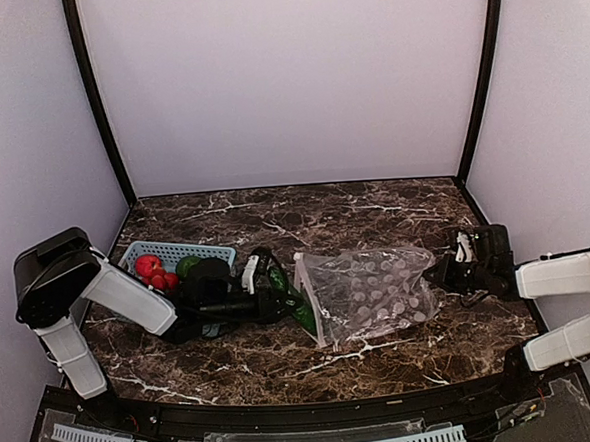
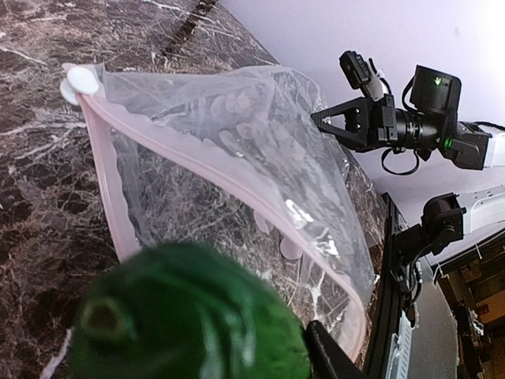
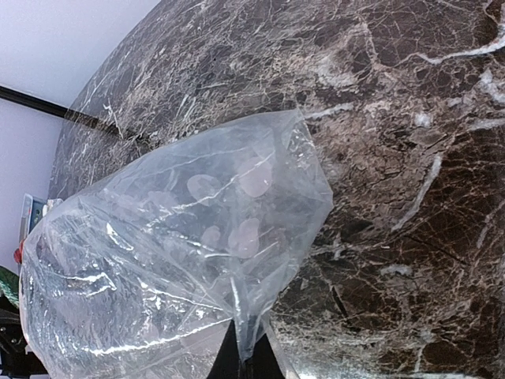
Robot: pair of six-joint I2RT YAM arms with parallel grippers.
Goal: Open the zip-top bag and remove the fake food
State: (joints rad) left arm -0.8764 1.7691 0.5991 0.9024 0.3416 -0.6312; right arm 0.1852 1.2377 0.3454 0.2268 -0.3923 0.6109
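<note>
The clear zip-top bag [image 1: 374,291] lies on the marble table, its pinkish zip strip [image 2: 106,197] parted and its mouth gaping toward the left arm. Just outside that mouth, my left gripper [image 1: 279,287] is shut on a green vegetable [image 2: 189,316], which fills the bottom of the left wrist view; one dark finger [image 2: 331,359] shows beside it. My right gripper [image 1: 441,272] is shut on the bag's far closed end, with its fingertips [image 3: 245,365] pinching the crinkled plastic [image 3: 173,260]. No other fake food shows inside the bag.
A light-blue perforated basket [image 1: 215,254] sits at the left behind the left arm, holding red pieces [image 1: 156,272] and a green one [image 1: 187,265]. The table's black front edge [image 1: 307,411] runs in front of the bag.
</note>
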